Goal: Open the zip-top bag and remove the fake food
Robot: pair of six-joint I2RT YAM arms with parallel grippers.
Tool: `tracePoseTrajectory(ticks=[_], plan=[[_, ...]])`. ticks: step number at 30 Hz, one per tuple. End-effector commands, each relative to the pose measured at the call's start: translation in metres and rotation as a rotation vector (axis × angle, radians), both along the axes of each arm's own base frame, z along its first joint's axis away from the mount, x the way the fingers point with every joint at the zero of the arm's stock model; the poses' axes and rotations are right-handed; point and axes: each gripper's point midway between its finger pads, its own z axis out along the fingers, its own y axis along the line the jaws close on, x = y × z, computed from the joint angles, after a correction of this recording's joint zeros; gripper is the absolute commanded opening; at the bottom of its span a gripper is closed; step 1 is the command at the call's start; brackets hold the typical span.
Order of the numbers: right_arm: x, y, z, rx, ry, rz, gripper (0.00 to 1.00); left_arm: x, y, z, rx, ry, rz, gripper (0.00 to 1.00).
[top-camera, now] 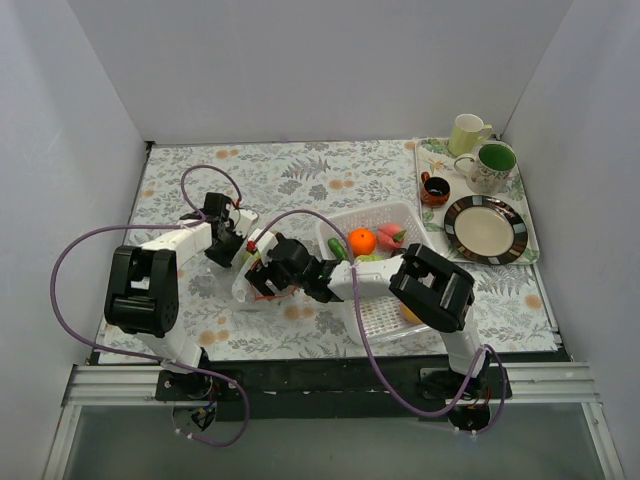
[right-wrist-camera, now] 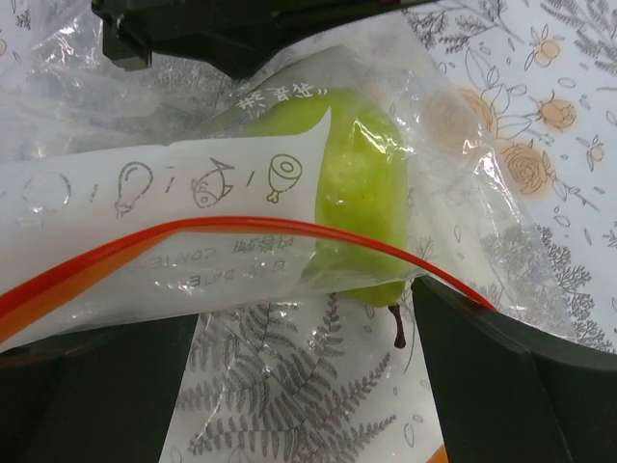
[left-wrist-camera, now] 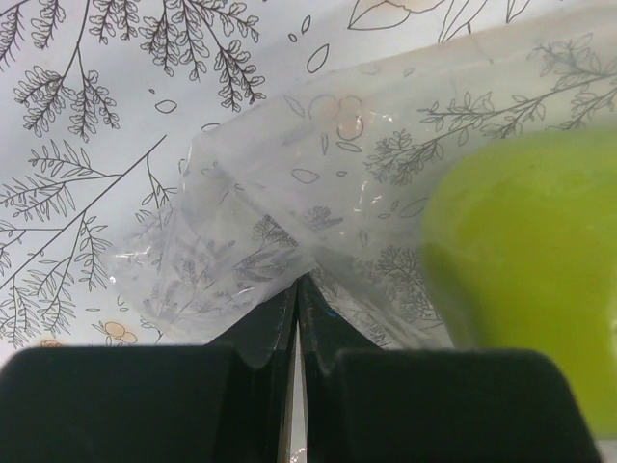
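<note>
The left claw (left-wrist-camera: 297, 299) is pressed together, its two dark fingers (left-wrist-camera: 260, 338) pinching a fold of the clear film of the zip-top bag (left-wrist-camera: 251, 222). The film bunches and rises into a ridge from that pinch. Just to the right of the pinch, inside the bag, lies the light green fruit (left-wrist-camera: 521, 280), close to the claw; whether it touches the claw cannot be told.

The right claw (right-wrist-camera: 304, 318) stands wide apart and clamps nothing. The bag's red-orange zip strip (right-wrist-camera: 241, 227) arcs across the gap between its fingers. The strip's right end reaches the upper edge of the right-hand finger (right-wrist-camera: 501, 376), and the film drapes over the left-hand one. The light green fruit (right-wrist-camera: 362, 193) sits in the bag just beyond the strip, its dark stem pointing down into the gap between the fingers.

From above, both claws meet at the bag, which lies on the floral surface (top-camera: 300, 170), left of the white basket (top-camera: 385, 315). The left claw (top-camera: 240, 250) is at the bag's left end and the right claw (top-camera: 262, 280) just to the right of the left one. In the basket lie an orange piece (top-camera: 362, 241), a peach-red piece (top-camera: 392, 236) and a dark green piece (top-camera: 337, 249).
</note>
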Motion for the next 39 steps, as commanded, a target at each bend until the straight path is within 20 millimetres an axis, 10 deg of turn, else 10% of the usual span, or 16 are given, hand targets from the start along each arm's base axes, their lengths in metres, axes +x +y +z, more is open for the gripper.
tracePoseTrajectory(ticks=[1,14,23,32,39], plan=[[0.022,0.026,0.034,0.13,-0.163,0.022,0.98,-0.016,-0.003,-0.022,-0.007,0.101,-0.033,0.0],[0.014,0.052,-0.002,0.142,-0.044,0.113,0.82,-0.011,-0.012,-0.032,-0.011,0.15,-0.05,0.0],[0.003,0.031,0.036,0.212,-0.01,0.076,0.16,-0.014,-0.001,-0.036,0.043,0.131,-0.043,0.0],[-0.026,-0.025,0.077,0.235,0.033,0.03,0.19,0.005,0.015,-0.043,0.116,0.103,0.019,0.0],[-0.007,-0.071,0.081,0.106,0.003,-0.182,0.17,-0.007,0.019,-0.042,0.127,0.098,0.013,0.0]])
